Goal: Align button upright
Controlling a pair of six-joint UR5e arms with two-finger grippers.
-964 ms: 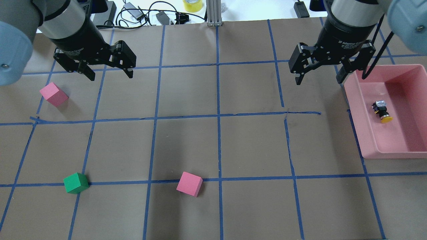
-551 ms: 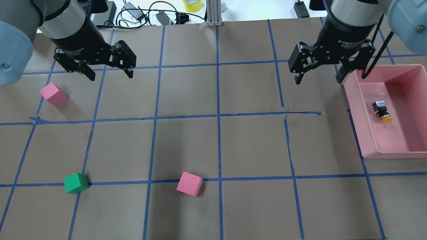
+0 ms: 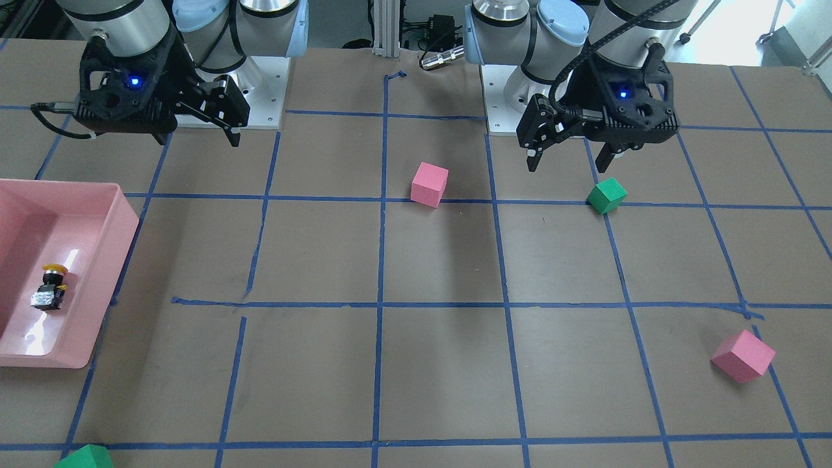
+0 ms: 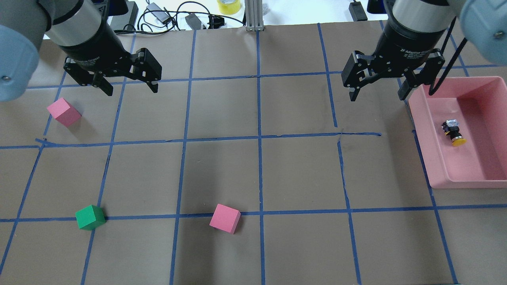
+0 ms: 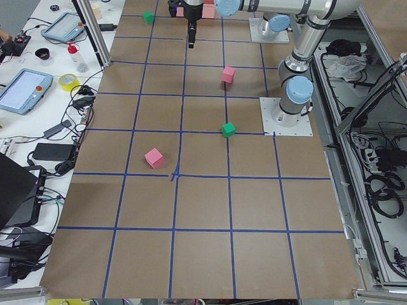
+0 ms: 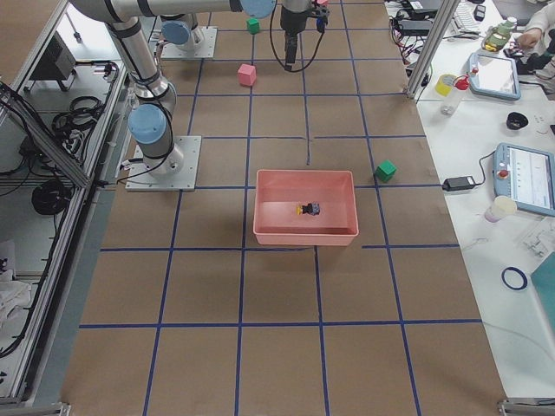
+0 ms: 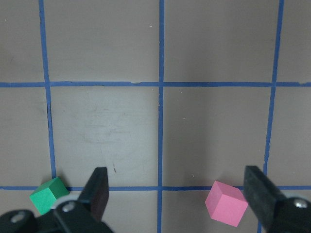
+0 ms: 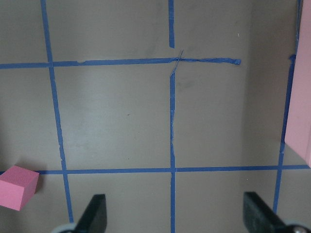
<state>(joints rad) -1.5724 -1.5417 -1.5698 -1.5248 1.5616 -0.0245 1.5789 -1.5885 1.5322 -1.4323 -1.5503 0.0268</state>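
The button (image 4: 453,132) lies on its side on the floor of the pink bin (image 4: 422,130), with its yellow cap toward the robot and its silvery base away. It also shows in the front view (image 3: 51,286) and the right side view (image 6: 308,209). My right gripper (image 4: 377,96) is open and empty, hovering above the table just left of the bin's far corner. My left gripper (image 4: 131,92) is open and empty over the far left of the table. Both wrist views show spread fingers, the left (image 7: 99,189) and the right (image 8: 95,213), over the paper.
A pink cube (image 4: 63,112) lies near the left gripper. A green cube (image 4: 90,217) and another pink cube (image 4: 225,218) lie near the front. A second green cube (image 3: 84,458) sits at the far edge beyond the bin. Blue tape lines grid the brown paper.
My right gripper has not moved. The left gripper, button and cubes have not moved.
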